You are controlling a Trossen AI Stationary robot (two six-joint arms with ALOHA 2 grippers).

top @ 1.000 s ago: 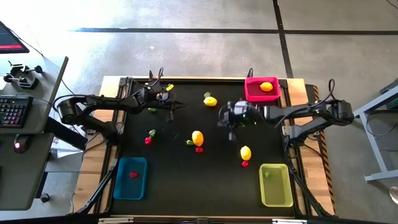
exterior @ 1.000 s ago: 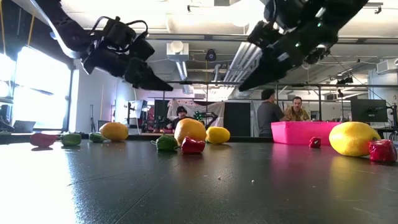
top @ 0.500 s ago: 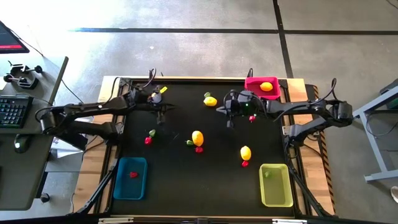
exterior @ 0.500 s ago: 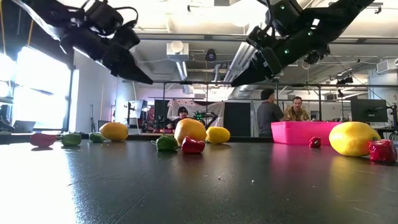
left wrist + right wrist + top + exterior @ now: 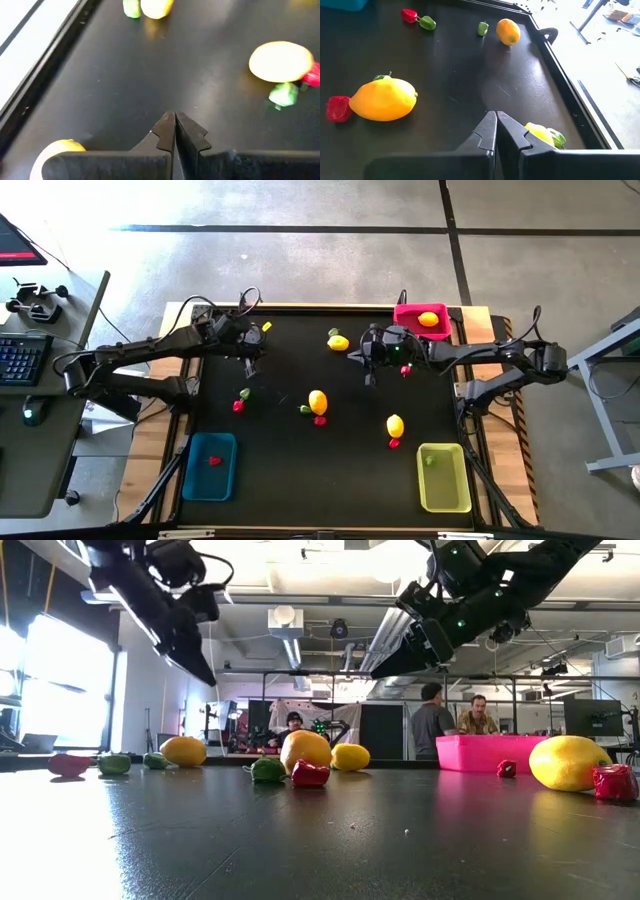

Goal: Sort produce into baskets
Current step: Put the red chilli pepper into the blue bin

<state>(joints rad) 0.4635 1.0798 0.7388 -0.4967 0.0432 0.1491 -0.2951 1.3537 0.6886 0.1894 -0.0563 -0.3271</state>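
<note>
High view: both arms up near the table's (image 5: 300, 480) far edge, between picks. Left claw (image 5: 250, 358) clenched, empty, tilted down by a yellow piece (image 5: 266, 326). Right claw (image 5: 368, 368) clenched, empty, near lemon (image 5: 339, 342) w/ pink bin (image 5: 408, 332) beside. Next: spread fingers, drop onto nearest piece.

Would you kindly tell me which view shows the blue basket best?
The high view: the whole blue basket shows at the table's front left, one red piece inside. The right wrist view catches only a corner. The low and left wrist views miss it.
</note>
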